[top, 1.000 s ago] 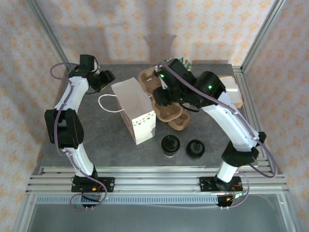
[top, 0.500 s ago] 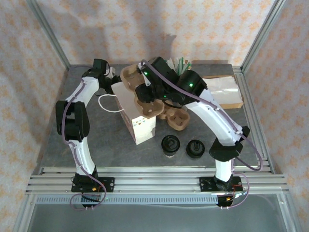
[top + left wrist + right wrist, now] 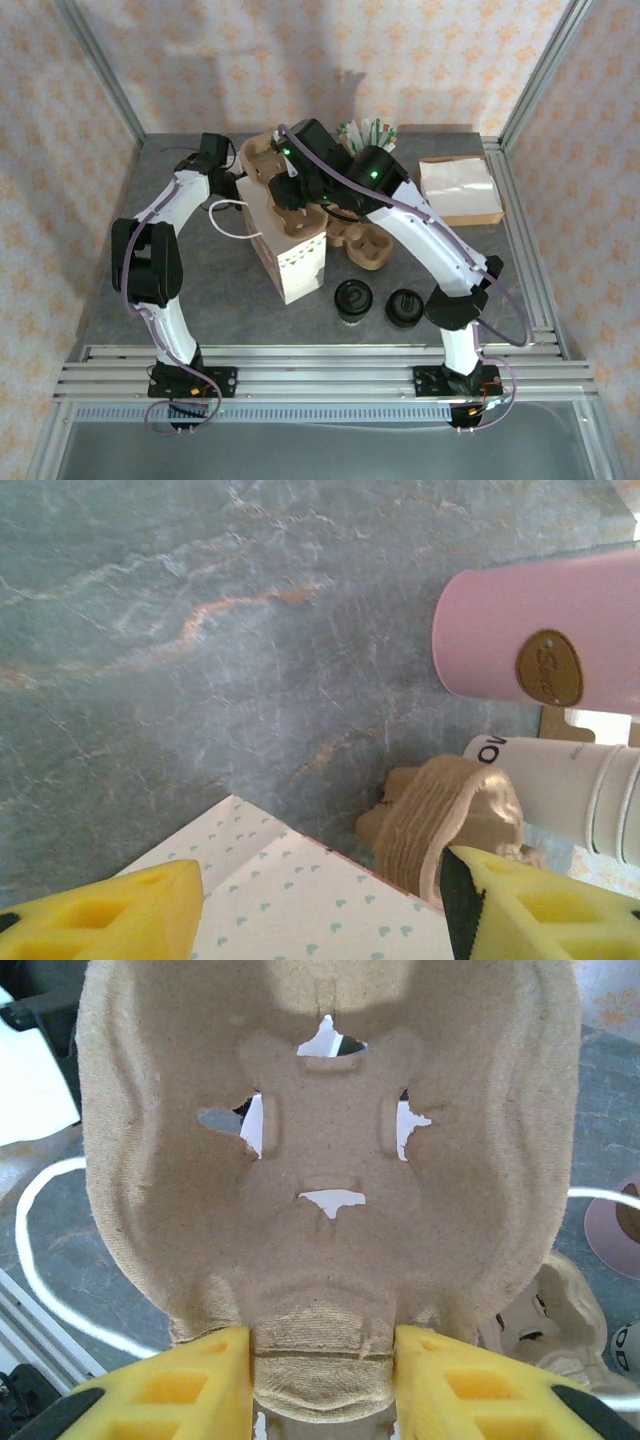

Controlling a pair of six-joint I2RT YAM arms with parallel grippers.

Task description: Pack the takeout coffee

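Status: early stage. Nothing is packed yet.

- **Coffee:** The takeout coffee (image 3: 351, 300) stands on the table (image 3: 215, 300), on the near side of the paper bag (image 3: 300, 262). A second black-lidded cup (image 3: 404, 306) stands beside it on the right. Neither cup touches a gripper.
- **Right gripper:** The right gripper (image 3: 322, 1348) pinches the middle of a pulp cup carrier (image 3: 330, 1150) and holds it above the bag's open mouth.
- **Left gripper:** The left gripper (image 3: 320, 875) is partly open near the far-left corner of the bag.
- **Spare carrier:** A spare carrier (image 3: 366, 244) lies on the table to the right of the bag.

Remaining, by judgement: lower the held carrier into the bag, release it, then pick up each cup and seat it in a carrier pocket.
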